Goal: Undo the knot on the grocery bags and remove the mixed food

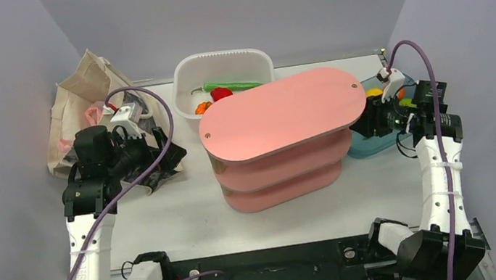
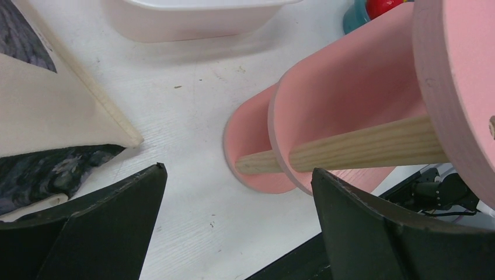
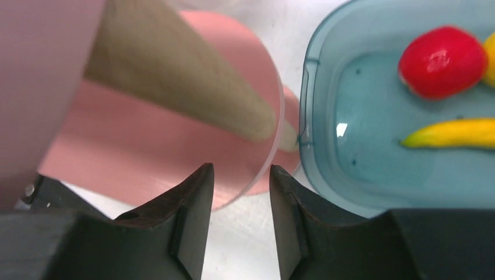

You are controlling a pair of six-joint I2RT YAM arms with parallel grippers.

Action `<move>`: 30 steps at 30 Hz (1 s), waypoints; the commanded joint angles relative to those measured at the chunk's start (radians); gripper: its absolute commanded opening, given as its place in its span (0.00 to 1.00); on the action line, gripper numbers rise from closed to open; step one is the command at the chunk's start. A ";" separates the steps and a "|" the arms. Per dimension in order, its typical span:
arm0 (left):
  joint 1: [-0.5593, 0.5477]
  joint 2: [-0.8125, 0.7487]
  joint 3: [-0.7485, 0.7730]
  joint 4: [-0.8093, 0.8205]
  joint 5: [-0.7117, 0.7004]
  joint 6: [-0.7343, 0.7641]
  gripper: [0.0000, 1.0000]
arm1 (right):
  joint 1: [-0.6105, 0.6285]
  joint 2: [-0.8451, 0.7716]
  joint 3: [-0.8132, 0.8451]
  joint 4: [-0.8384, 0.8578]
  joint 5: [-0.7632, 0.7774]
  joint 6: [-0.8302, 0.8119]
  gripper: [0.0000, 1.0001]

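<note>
The beige canvas tote (image 1: pixel 88 89) slumps at the back left, and a bit of pink plastic bag (image 1: pixel 92 116) shows at its mouth. No knot shows. The mixed food is hidden. My left gripper (image 1: pixel 168 158) hangs high just right of the tote, pointing at the pink shelf. In the left wrist view the left gripper (image 2: pixel 236 170) is wide open over bare table, with the tote (image 2: pixel 52 111) and its dark patch (image 2: pixel 41 172) at the left. My right gripper (image 3: pixel 240 169) is closing and empty, beside the shelf's right end (image 1: pixel 360 126).
A three-tier pink shelf (image 1: pixel 278 117) with wooden posts (image 2: pixel 362 146) fills the table's middle. A white tub (image 1: pixel 220 67) behind it holds a long green pepper (image 1: pixel 234 85) and a red one (image 1: pixel 221 93). A teal tray (image 3: pixel 318 116) at the right holds an apple (image 3: pixel 442 61) and a banana (image 3: pixel 452 133).
</note>
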 commanded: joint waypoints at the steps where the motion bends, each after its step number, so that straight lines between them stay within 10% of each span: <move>1: 0.002 -0.015 -0.012 0.094 0.069 -0.030 0.95 | 0.059 0.028 -0.021 0.290 0.006 0.112 0.34; 16: 0.011 -0.143 -0.143 0.095 0.161 0.140 0.87 | 0.261 0.241 0.045 0.697 0.059 0.375 0.21; 30: -0.034 -0.123 -0.223 0.006 0.290 0.633 0.78 | 0.291 0.523 0.248 0.975 0.126 0.589 0.21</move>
